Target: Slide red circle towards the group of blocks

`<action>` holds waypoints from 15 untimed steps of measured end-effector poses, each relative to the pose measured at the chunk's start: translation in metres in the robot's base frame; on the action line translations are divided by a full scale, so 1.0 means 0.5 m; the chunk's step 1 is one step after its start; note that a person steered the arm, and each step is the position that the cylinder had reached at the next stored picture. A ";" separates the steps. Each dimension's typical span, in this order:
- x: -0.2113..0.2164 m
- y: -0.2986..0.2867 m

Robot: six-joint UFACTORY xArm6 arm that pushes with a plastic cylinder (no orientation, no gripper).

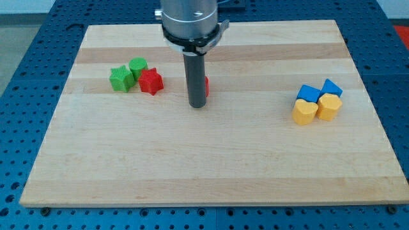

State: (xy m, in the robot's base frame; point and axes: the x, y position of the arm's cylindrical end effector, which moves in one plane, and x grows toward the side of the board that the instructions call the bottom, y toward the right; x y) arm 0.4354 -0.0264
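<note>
The red circle (206, 85) is mostly hidden behind my rod; only a red sliver shows at the rod's right edge, near the board's upper middle. My tip (197, 105) rests on the board just in front of and slightly left of that red block. A group at the view's left holds a green star (121, 79), a green round-lobed block (138, 66) and a red star (151, 82), all touching or nearly so. A second group at the view's right holds two blue blocks (309, 94) (331, 87) and two yellow blocks (305, 111) (329, 107).
The wooden board (204, 166) lies on a blue perforated table (19, 76). The arm's grey wrist housing (192, 22) hangs over the board's top edge.
</note>
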 end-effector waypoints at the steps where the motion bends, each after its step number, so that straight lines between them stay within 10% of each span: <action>1: 0.056 -0.082; 5: -0.086 -0.135; 13: -0.091 0.194; 15: -0.093 0.059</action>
State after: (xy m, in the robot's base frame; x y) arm 0.3890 0.0033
